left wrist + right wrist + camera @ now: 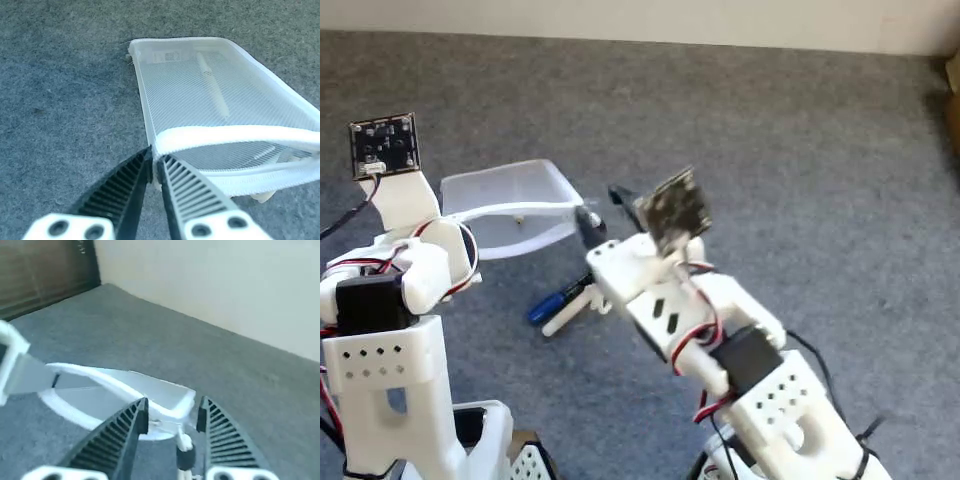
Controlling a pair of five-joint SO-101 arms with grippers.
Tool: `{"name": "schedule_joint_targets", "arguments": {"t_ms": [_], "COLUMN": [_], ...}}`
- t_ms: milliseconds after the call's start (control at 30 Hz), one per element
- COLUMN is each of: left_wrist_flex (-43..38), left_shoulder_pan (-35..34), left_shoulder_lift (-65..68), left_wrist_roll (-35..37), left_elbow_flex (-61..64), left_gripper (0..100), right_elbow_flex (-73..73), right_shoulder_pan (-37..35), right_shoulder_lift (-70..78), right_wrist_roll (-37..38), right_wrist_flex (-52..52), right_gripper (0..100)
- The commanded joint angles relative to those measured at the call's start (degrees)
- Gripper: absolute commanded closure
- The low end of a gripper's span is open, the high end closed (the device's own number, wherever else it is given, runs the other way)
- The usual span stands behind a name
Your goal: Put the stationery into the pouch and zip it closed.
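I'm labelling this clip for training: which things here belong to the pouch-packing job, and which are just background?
Belong to the job:
pouch
pen already inside
blue pen, on the carpet
white pen, beside it

Just background:
grey carpet
wall

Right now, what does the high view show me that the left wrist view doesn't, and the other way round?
From the high view you get a blue pen and a white pen lying on the carpet outside the pouch. From the left wrist view you get instead a pale stick inside the pouch, seen through its mesh, and the left gripper shut on the pouch's rim. Shared: the open white pouch on grey carpet.
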Motion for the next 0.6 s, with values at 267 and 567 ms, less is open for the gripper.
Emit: {"name": "schedule_joint_targets", "arguments": {"t_ms": [267, 567], "left_wrist_flex": [-1.32, -1.32], "left_shoulder_pan": [-0.22, -0.22], "left_shoulder_lift": [0.13, 0.13], "left_wrist_roll": [0.26, 0.26], "left_elbow_flex": [-0.31, -0.31], "left_gripper": [99, 99], "right_elbow_flex": [-16.92, -24.40], "right_shoulder_pan": [12.97, 17.63], "right_shoulder_lift": [12.62, 26.95], "right_wrist_roll": [-11.43, -16.44], "right_wrist_flex": [12.70, 17.54], "right_gripper": [84.3, 84.3]}}
